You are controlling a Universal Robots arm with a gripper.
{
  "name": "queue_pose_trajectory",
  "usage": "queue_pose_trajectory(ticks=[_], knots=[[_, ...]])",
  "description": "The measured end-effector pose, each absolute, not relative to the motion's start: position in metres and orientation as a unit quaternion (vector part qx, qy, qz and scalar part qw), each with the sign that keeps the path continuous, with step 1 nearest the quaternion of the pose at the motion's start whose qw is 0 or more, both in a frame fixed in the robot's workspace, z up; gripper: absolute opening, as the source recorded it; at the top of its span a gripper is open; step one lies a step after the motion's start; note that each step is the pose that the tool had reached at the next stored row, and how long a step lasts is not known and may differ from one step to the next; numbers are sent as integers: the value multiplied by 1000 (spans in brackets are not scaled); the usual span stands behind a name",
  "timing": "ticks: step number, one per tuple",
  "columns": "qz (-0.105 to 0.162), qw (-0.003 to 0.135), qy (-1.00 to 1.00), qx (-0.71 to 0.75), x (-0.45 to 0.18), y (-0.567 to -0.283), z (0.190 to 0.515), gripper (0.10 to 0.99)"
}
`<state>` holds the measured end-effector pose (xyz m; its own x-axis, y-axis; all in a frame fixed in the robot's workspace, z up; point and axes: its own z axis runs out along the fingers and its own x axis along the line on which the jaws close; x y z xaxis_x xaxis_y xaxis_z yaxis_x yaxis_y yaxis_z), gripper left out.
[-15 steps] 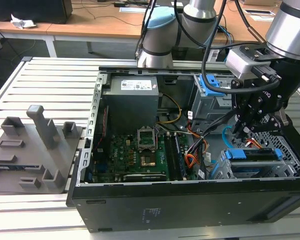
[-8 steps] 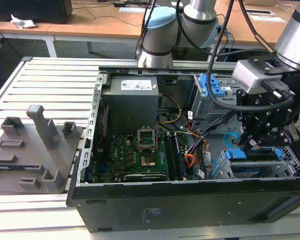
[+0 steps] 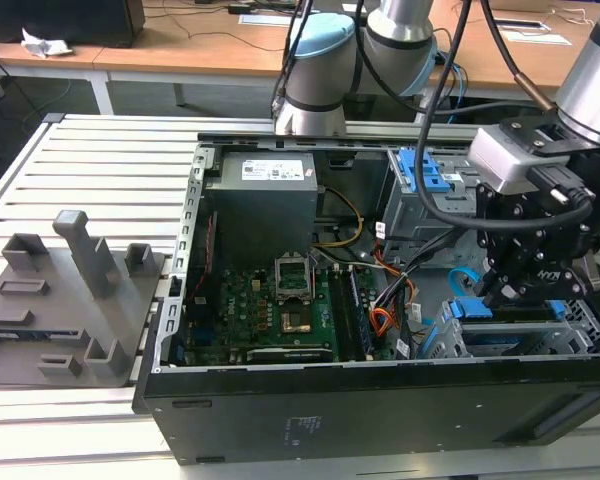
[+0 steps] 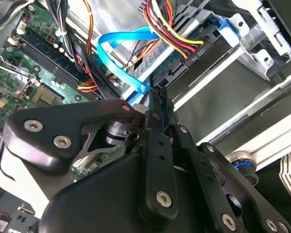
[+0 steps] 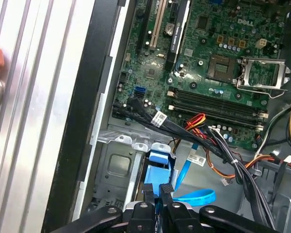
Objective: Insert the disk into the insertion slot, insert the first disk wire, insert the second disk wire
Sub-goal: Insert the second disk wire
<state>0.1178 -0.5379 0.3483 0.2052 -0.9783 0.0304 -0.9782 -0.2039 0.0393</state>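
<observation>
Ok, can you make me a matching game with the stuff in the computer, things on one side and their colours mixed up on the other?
Things:
1. second disk wire
2. motherboard
3. gripper
4. first disk wire

Colours:
A. green
B. orange and red strands
C. black
D. light blue

Pairs: 1-D, 2-A, 3-C, 4-B.
</observation>
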Motion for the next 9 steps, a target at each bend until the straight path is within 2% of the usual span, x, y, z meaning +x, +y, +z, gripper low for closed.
queue_pose_trajectory(ticks=[9], knots=[[-3, 25, -706, 707, 118, -538, 348, 165]])
